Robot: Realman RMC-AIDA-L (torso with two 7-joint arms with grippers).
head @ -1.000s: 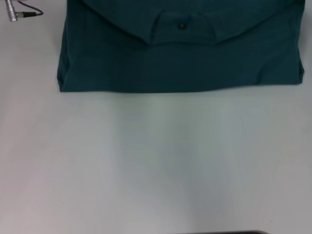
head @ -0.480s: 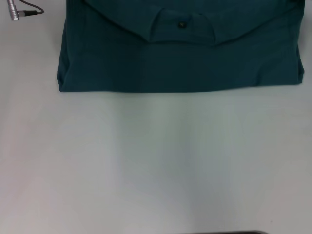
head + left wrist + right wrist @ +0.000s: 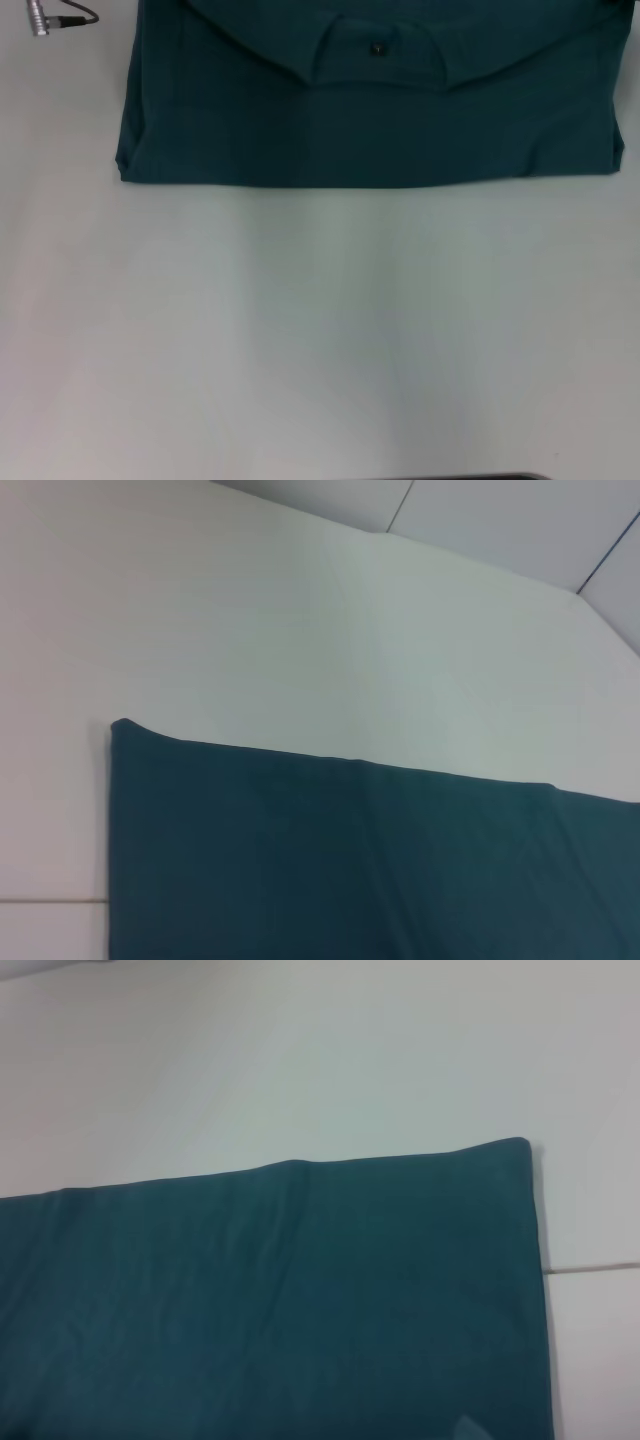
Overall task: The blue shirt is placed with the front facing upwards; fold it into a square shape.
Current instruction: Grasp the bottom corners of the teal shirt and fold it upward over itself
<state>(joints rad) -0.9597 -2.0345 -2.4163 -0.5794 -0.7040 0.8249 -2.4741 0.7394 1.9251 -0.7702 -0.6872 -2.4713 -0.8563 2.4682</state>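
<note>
Since the blue shirt (image 3: 370, 110) lay folded at the far end of the desk (image 3: 320, 340), long axis running left-right, both arms looked about equally placed. Neither hand showed, so can't tell their state.

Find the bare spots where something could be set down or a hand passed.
The widest free patch is the white table on the near side of the folded dark teal-blue cotton shirt. Narrow strips run along the shirt's left and right edges. The far left corner is taken by a small silver plug with black cable.

No legible text (anywhere visible)
</note>
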